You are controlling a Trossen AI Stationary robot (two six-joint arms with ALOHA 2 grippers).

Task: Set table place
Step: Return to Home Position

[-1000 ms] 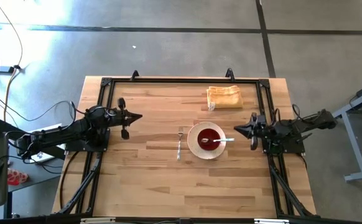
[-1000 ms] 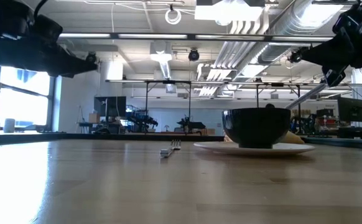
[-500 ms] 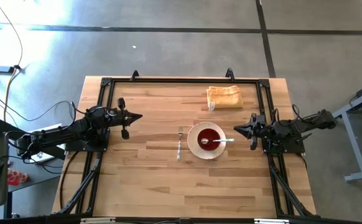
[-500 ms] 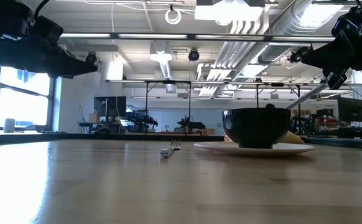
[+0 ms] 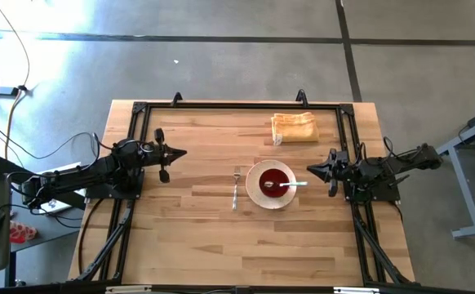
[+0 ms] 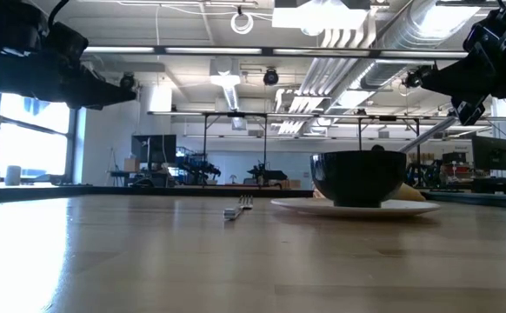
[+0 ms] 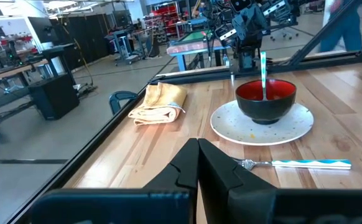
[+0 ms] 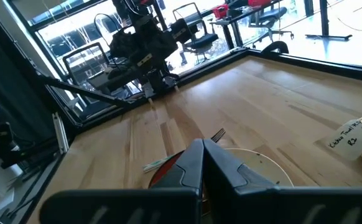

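Observation:
The cream speckled plate (image 5: 254, 193) lies right of the table's middle with the red bowl (image 5: 275, 181) standing on it. A silver spoon (image 5: 293, 184) rests in the bowl, its handle leaning over the right rim. The fork (image 5: 235, 189) lies flat on the wood left of the plate. My left gripper (image 5: 182, 153) hovers shut above the table's left part; my right gripper (image 5: 309, 169) hovers shut just right of the plate. The left wrist view shows plate (image 7: 231, 124), bowl (image 7: 265, 99), spoon (image 7: 263, 70) and fork (image 7: 296, 164) beyond the shut fingertips (image 7: 198, 144).
A folded yellow cloth (image 5: 295, 127) lies near the table's far edge, right of the middle. A black rail frame (image 5: 237, 105) edges the wooden top. Bare wood stretches along the near side and between the left arm and the fork.

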